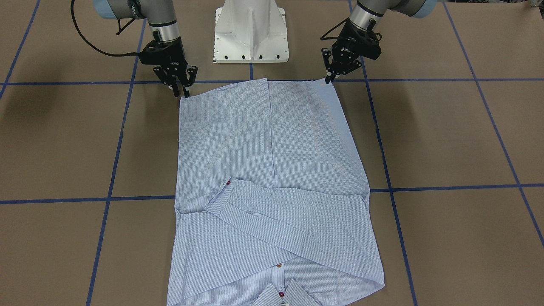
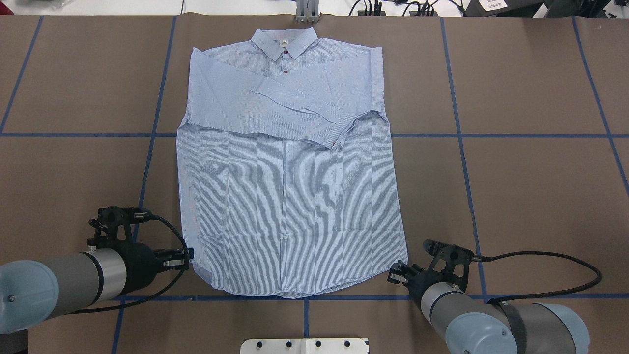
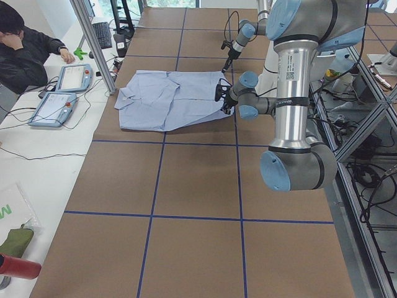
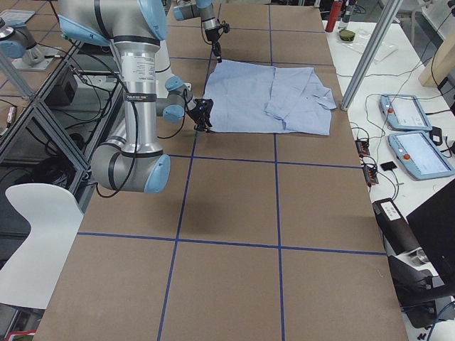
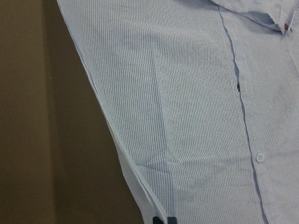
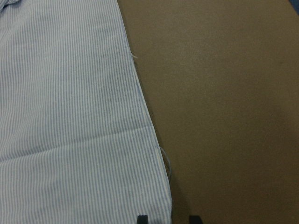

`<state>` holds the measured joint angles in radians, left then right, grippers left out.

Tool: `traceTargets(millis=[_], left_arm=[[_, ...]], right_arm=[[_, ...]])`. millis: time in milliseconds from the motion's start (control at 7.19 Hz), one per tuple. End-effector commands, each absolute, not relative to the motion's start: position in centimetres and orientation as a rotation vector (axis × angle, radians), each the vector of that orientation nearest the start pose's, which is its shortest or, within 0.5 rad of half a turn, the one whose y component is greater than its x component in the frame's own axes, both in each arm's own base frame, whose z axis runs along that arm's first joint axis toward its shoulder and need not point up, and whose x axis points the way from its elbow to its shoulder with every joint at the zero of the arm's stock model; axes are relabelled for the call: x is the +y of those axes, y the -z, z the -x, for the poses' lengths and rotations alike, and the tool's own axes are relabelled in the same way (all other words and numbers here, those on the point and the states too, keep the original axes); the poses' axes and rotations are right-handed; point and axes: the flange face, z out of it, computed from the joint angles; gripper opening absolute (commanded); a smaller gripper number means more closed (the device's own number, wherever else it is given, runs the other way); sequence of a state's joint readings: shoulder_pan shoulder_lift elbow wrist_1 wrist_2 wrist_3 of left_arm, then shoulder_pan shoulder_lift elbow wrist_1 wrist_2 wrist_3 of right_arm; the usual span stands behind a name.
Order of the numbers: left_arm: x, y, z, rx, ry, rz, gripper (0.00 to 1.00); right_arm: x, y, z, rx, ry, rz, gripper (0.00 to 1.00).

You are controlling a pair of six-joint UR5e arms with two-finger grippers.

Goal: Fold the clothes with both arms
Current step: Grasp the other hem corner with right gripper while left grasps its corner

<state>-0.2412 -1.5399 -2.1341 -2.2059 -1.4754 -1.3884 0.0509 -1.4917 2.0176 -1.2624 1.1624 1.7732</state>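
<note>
Black tips of the left tool (image 5: 164,219) stand close together on the hem corner of the shirt (image 2: 290,206), and I judge them pinched on the cloth. Those of the right tool (image 6: 168,218) stand wider apart, straddling the opposite hem corner without gripping it.

The left tool holds its corner raised, and the rest of the shirt lies flat across the brown worktop (image 2: 516,196), buttoned front up, collar at the far side. Both sleeves (image 2: 275,105) lie crossed over the chest, so the sleeve fold looks done. The step in hand seems to be taking the hem for a fold toward the collar. That calls for the right tool to close on its corner. Then it should lift too and both carry evenly, so the cloth neither skews nor drags.

Print on the white neck label (image 2: 284,43) is too small to read.
</note>
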Motion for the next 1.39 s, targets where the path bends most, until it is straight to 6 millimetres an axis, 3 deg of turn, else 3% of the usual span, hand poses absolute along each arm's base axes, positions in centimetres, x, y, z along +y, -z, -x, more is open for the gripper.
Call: traceTargets(millis=[0, 278, 417, 835, 1113, 1252], left_arm=[[-24.8, -33.5, -40.6, 1.123, 0.110, -0.329, 0.00], [-24.9, -33.4, -40.5, 1.125, 0.111, -0.331, 0.00], [-24.8, -33.3, -40.5, 1.129, 0.110, -0.330, 0.00], [-24.8, -33.1, -40.5, 1.132, 0.108, -0.328, 0.00], [-24.7, -33.0, -40.6, 1.134, 0.106, -0.326, 0.00], [-24.7, -32.6, -40.4, 1.143, 0.105, -0.325, 0.00]], right_arm=[[-19.9, -37.7, 50.8, -0.852, -0.408, -0.330, 0.29], [-20.0, -37.5, 51.0, -0.856, -0.410, -0.330, 0.00], [-20.3, -37.4, 50.9, -0.856, -0.418, -0.343, 0.00], [-22.0, -34.0, 49.5, -0.920, -0.460, -0.357, 0.00], [-22.1, -34.2, 49.3, -0.901, -0.460, -0.361, 0.00], [-22.3, -33.1, 48.6, -0.923, -0.466, -0.358, 0.00]])
